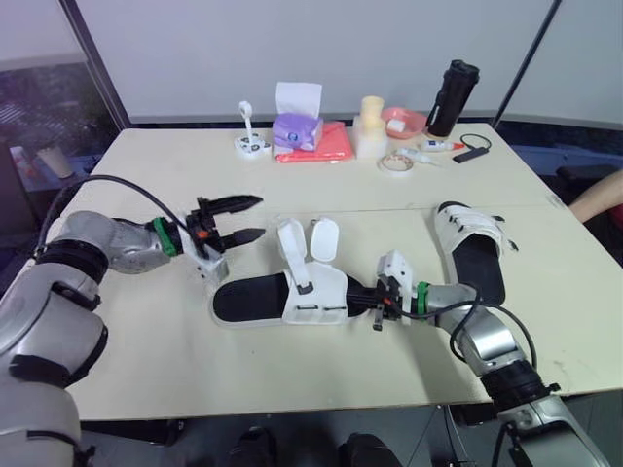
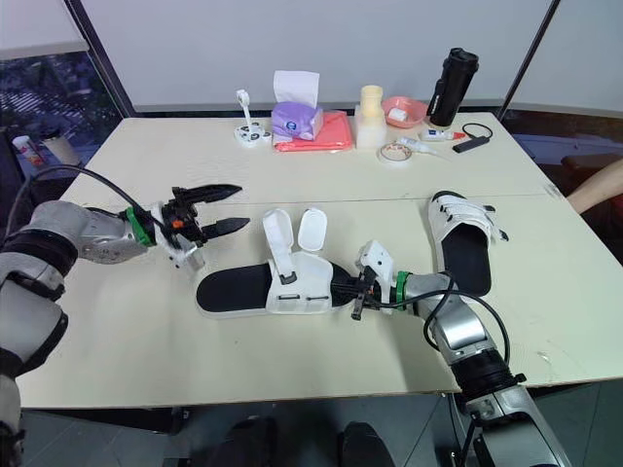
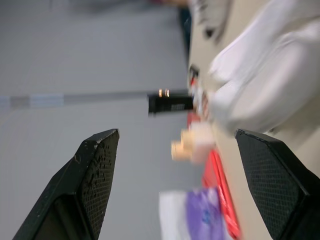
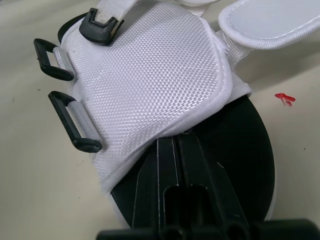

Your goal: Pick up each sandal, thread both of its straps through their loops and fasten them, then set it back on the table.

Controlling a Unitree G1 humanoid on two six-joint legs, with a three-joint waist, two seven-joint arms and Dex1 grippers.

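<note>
An unfastened white sandal [image 1: 282, 292] with a black sole lies on the table's [image 1: 165, 360] middle. Both its straps [image 1: 304, 241] stand up open, and its two black loops [image 4: 72, 122] are empty. My right gripper [image 1: 368, 295] is at the sandal's open end. Its fingers [image 4: 172, 170] lie together on the footbed, shut on the edge of the white upper [image 4: 150, 80]. My left gripper [image 1: 248, 219] hovers open to the left of the straps, apart from them. A second sandal [image 1: 472, 248] lies to the right with its straps across it.
Along the far edge stand a purple tissue pack [image 1: 297, 126], a red pouch [image 1: 331, 144], a cream container [image 1: 370, 125], a pink bowl [image 1: 404, 122], a tape roll [image 1: 394, 163] and a black bottle [image 1: 453, 97]. A person's arm [image 1: 599, 195] shows at the right edge.
</note>
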